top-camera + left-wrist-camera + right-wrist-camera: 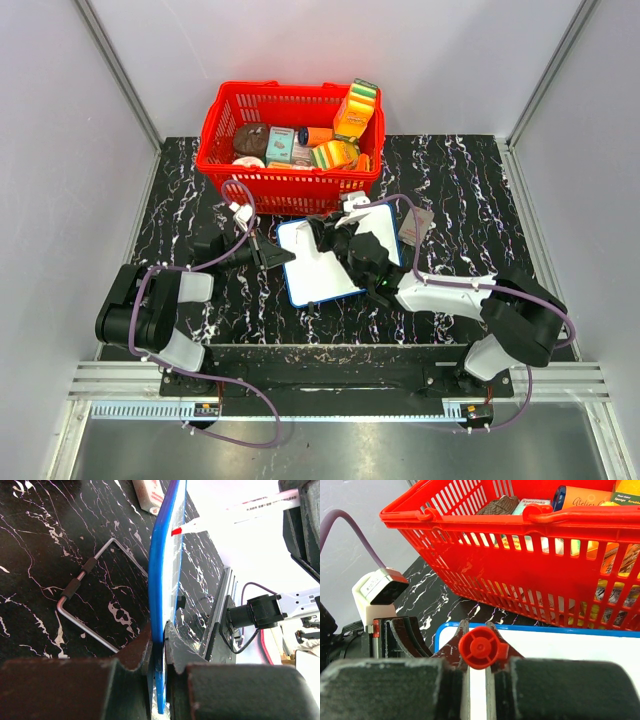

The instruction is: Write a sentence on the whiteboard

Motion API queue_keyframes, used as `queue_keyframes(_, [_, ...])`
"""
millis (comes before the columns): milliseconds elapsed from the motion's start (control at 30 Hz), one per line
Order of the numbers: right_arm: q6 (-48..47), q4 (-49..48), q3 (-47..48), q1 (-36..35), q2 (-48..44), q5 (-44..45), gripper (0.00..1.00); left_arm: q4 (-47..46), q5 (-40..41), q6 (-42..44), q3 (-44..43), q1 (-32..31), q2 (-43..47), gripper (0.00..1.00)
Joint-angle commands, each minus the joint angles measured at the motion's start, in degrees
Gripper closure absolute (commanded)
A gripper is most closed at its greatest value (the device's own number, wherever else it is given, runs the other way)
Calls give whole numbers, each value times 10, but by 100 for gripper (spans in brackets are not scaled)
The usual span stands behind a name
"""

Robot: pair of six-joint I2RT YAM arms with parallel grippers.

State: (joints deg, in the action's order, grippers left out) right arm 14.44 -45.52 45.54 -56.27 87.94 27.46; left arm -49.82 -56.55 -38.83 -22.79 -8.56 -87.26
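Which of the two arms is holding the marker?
The right arm's fingers pinch the marker, its red end showing between them. The left arm's fingers clamp the whiteboard by its blue edge instead.

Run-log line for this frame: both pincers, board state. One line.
left pincer: shut on whiteboard edge | right pincer: shut on marker | marker tip: at board | board's visible part: blank

My left arm [150,315] and right arm [440,292] pair black joints with white links; a purple cable [339,514] loops each. My fingers [385,690] look dark, possibly rubber-coated.
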Motion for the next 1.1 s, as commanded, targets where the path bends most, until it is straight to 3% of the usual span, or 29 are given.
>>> queue_keyframes(0, [0,17,8,13,-1,32,100,-7,22,50,-9,-5,-9,100])
queue_keyframes(1067, [43,18,-42,18,-8,-13,100,-3,23,53,-11,-5,-8,100])
